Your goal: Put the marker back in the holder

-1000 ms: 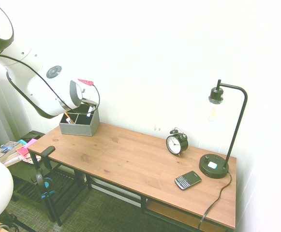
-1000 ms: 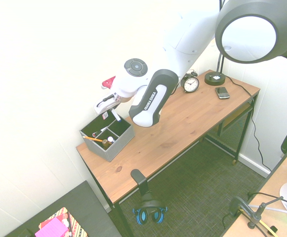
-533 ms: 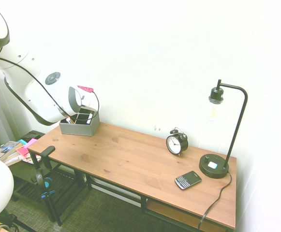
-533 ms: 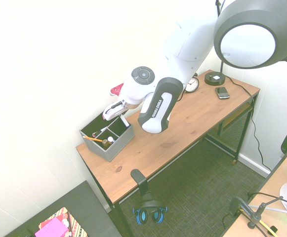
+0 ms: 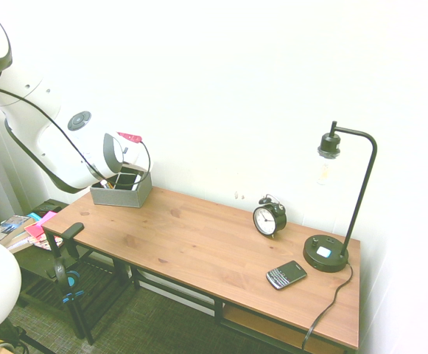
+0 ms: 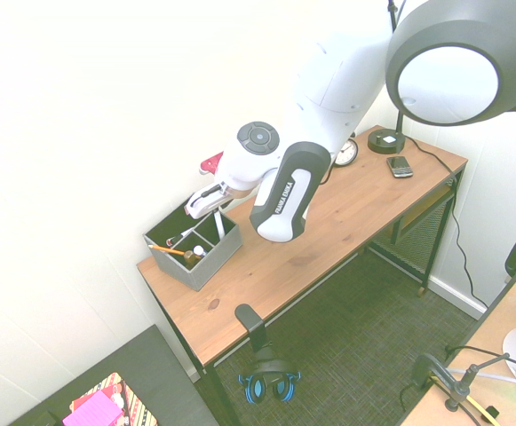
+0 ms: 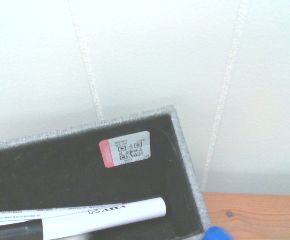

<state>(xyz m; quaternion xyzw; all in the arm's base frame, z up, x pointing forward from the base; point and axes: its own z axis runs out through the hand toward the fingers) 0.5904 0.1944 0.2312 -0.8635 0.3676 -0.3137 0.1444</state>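
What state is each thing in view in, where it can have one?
Blue-ended marker: slanted, lower end in the holder; grip unclear
Black-capped marker: capped, lying in the holder
Holder: upright, open-topped, partly filled
Orange pencil: leaning in the holder
Alarm clock: standing
Phone: face up
Lamp: upright
Headphones: hanging

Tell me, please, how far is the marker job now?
Done, it seems: the marker reaches into the holder. In hand: its top is at the gripper; I cannot tell if released. Left: release if needed, then withdraw.
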